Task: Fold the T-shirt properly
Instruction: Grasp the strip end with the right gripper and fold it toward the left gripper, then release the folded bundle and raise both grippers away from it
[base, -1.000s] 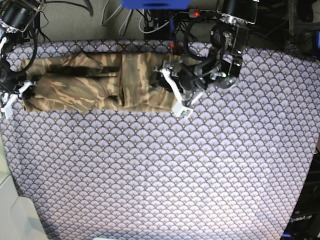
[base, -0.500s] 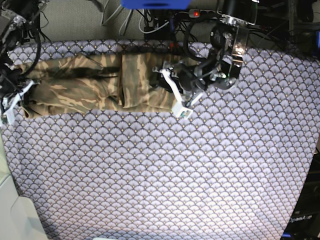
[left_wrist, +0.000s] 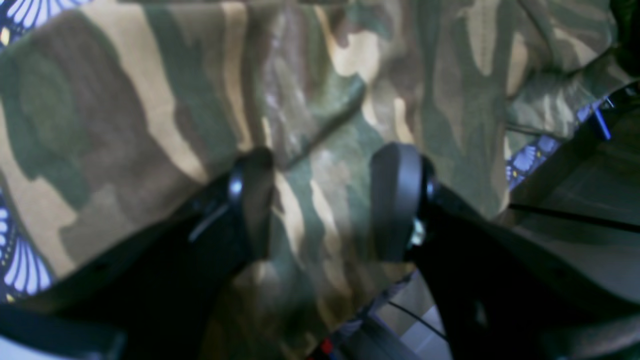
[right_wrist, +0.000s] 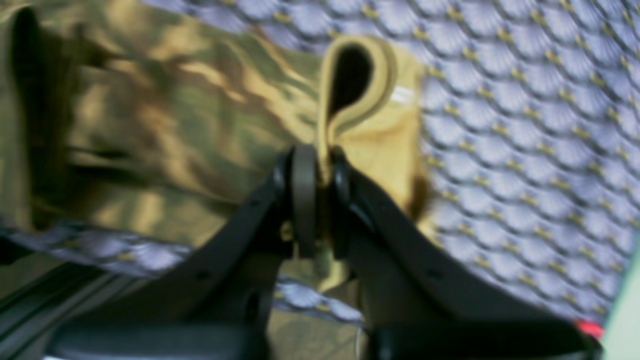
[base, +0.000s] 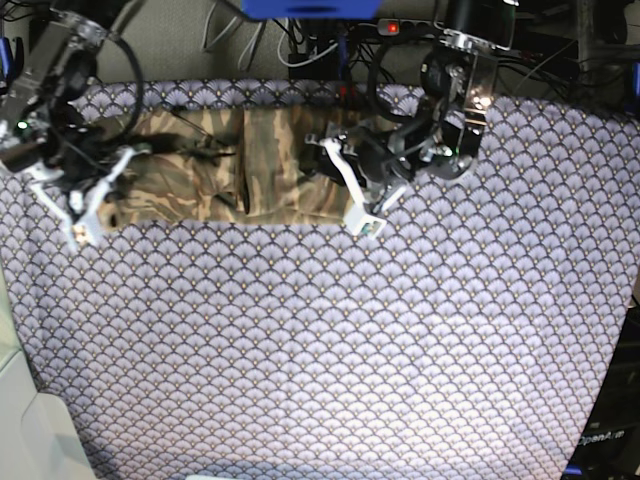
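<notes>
My right tool (right_wrist: 320, 200) is pressed together on a bit of the T-shirt (base: 215, 165). In the right wrist view I see a tan edge of the cloth caught between the 2 black fingers (right_wrist: 303, 200), and it loops up above them like a little ear. That picture is blurry, so I cannot tell which part of the shirt this edge is.

This tool has moved. 1 second ago it was at the far end of the shirt, near the edge of the desk (base: 330, 350). Now it has come in toward the middle and it drags that end of the shirt along with it. The shirt looks shorter on that side than it did before.

My left tool (left_wrist: 325, 200) has not moved. Its 2 fingers (left_wrist: 395, 200) are spread apart, with shirt cloth showing in the gap between them. I cannot tell if they press on the cloth or just hang over it. It sits over the other end of the shirt.

The shirt lies as a long strip near the back edge of the desk, on the purple tablecloth (base: 300, 330).

I think this is the start of a fold, bringing 1 end over toward the other. The fold is not done yet, as the strip is still long.
</notes>
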